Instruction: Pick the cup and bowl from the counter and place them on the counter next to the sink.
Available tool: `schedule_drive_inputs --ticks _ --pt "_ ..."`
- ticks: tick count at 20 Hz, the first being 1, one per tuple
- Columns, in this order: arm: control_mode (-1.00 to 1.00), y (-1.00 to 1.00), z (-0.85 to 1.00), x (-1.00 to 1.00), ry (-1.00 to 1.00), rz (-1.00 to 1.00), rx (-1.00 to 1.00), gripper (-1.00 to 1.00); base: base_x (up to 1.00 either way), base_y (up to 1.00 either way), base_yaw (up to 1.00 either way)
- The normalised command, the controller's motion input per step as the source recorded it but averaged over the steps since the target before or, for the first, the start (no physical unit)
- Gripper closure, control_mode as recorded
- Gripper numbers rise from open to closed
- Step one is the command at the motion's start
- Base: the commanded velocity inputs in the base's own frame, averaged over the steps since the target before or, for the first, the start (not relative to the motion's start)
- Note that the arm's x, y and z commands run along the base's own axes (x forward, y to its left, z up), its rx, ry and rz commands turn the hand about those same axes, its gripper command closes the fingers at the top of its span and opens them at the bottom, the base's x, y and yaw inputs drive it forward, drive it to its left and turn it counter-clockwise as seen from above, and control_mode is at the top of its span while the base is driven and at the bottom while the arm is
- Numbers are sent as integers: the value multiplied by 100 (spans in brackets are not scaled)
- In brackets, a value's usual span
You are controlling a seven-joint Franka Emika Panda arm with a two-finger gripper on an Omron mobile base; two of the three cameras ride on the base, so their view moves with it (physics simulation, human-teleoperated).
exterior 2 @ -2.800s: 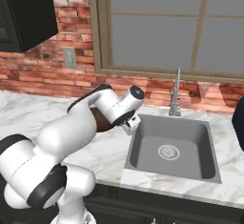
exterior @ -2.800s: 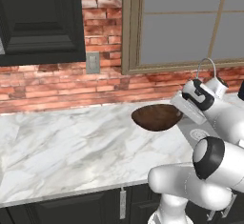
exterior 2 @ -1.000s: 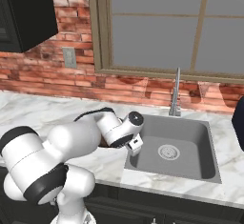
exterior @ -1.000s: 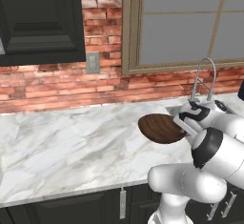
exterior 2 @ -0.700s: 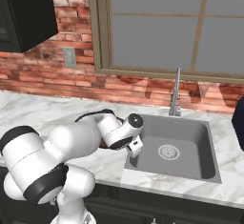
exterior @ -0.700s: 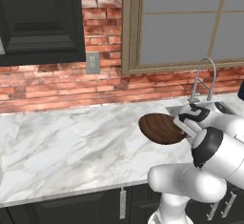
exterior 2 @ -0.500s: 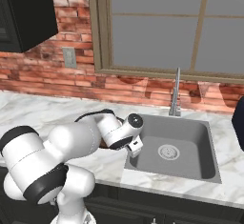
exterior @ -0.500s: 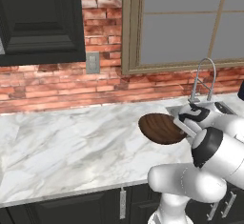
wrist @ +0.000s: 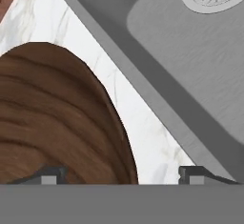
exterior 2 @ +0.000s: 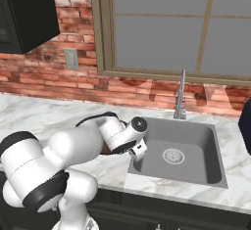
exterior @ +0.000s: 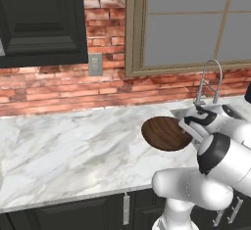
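Observation:
The dark brown wooden bowl (exterior: 164, 132) rests on the white marble counter (exterior: 73, 150), just left of the steel sink (exterior 2: 181, 150). My gripper (exterior: 188, 133) is at the bowl's right edge, on the sink side. In the hand view the bowl (wrist: 52, 123) takes up the left half. Its rim passes between my two fingertips (wrist: 51, 174), which stand wide apart and clear of the wood, so my gripper (wrist: 124, 173) is open. The counter strip (wrist: 138, 118) and the sink basin (wrist: 190, 51) lie beyond. The cup is out of view.
A thin chrome faucet (exterior 2: 180, 97) rises behind the sink, under the window. A wall socket (exterior: 95, 64) sits on the brick wall and a black cabinet (exterior: 44, 18) hangs at upper left. A dark object (exterior 2: 245, 126) stands at the far right past the sink.
The bowl came down from mid-air to the counter beside the sink. In the last half second my fingers spread apart and let go of its rim. The bowl stays put.

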Motion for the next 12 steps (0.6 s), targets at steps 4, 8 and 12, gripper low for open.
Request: schedule_drive_inputs --ticks 4,8,12 --pt "-100 -2 38 -4 -12 0 0 -100 0 0 0" --pt "-100 0 54 -24 -16 0 0 -100 0 0 0" --pt "-100 0 58 -46 -19 3 -1 -100 0 0 0"
